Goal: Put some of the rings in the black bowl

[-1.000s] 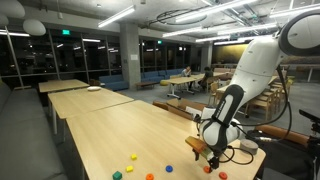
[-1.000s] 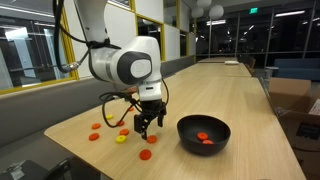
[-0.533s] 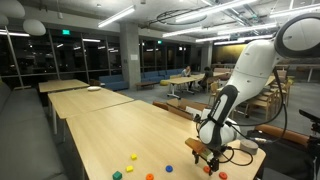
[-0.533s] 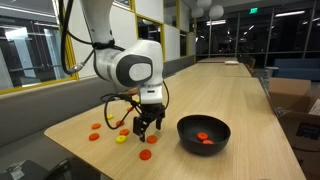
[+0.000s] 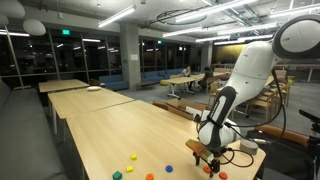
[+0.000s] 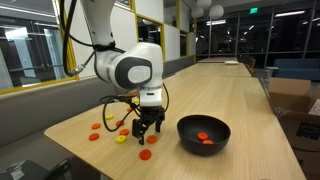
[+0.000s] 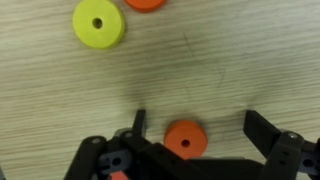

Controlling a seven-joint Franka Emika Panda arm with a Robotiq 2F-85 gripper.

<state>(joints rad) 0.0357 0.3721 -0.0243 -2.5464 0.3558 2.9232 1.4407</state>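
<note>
The black bowl [image 6: 204,124] sits on the wooden table and holds a few red-orange rings [image 6: 205,139]. My gripper [image 6: 146,131] hangs just beside the bowl, low over the loose rings. In the wrist view the gripper [image 7: 200,125] is open, and an orange ring [image 7: 184,139] lies flat on the table between its fingers, nearer one finger. A yellow ring [image 7: 98,23] and another orange ring [image 7: 146,3] lie further off. A red-orange ring [image 6: 145,155] lies in front of the gripper. In an exterior view the gripper [image 5: 205,153] is near the table's corner.
More rings are scattered on the table: orange [image 6: 96,137], yellow [image 6: 120,139], also yellow [image 5: 131,156], green [image 5: 117,175] and blue [image 5: 168,169]. The table edge [image 6: 60,165] is close to the rings. Long tables [image 5: 80,95] stretch behind.
My gripper has dropped slightly toward the table over the orange ring. The bowl and the rings have not moved.
</note>
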